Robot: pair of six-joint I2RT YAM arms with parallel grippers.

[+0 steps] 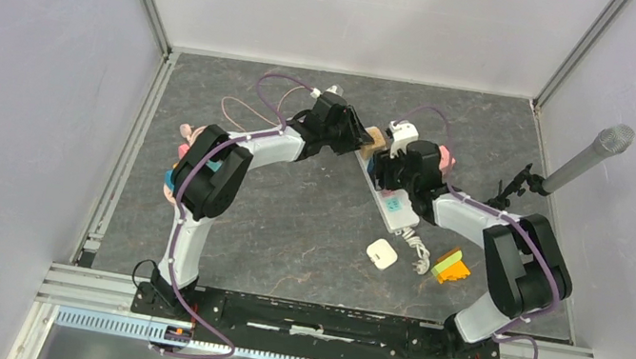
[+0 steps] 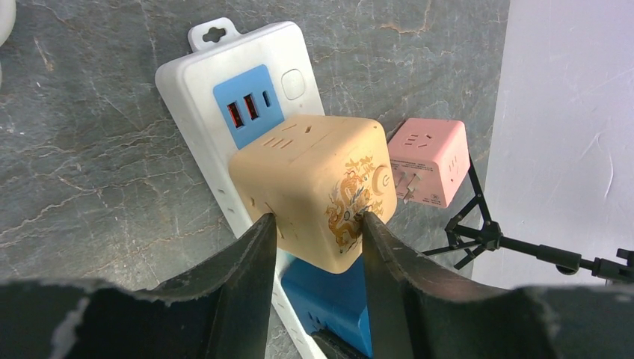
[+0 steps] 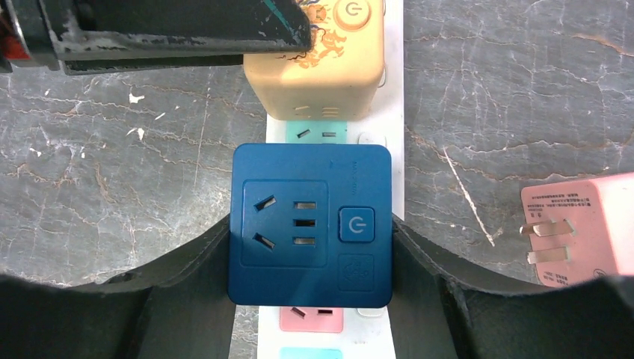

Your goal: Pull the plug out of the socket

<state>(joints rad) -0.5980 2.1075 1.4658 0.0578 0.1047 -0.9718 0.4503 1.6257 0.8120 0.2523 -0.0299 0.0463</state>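
Observation:
A white power strip (image 1: 388,198) lies on the grey floor, also in the left wrist view (image 2: 196,97) and the right wrist view (image 3: 395,82). A beige cube plug (image 2: 314,187) with a gold dragon print sits on the strip. My left gripper (image 2: 318,228) is part open at its side. Right beside it a blue cube plug (image 3: 310,224) is plugged into the strip. My right gripper (image 3: 310,243) is shut on the blue cube's sides. In the top view the left gripper (image 1: 361,136) and the right gripper (image 1: 390,167) meet over the strip's far end.
A pink cube plug (image 2: 430,161) lies loose, prongs showing, next to the strip, also in the right wrist view (image 3: 583,228). A white cube (image 1: 381,253), a coiled white cord (image 1: 417,250) and an orange-green block (image 1: 452,265) lie near. A microphone on a tripod (image 1: 577,163) stands at right.

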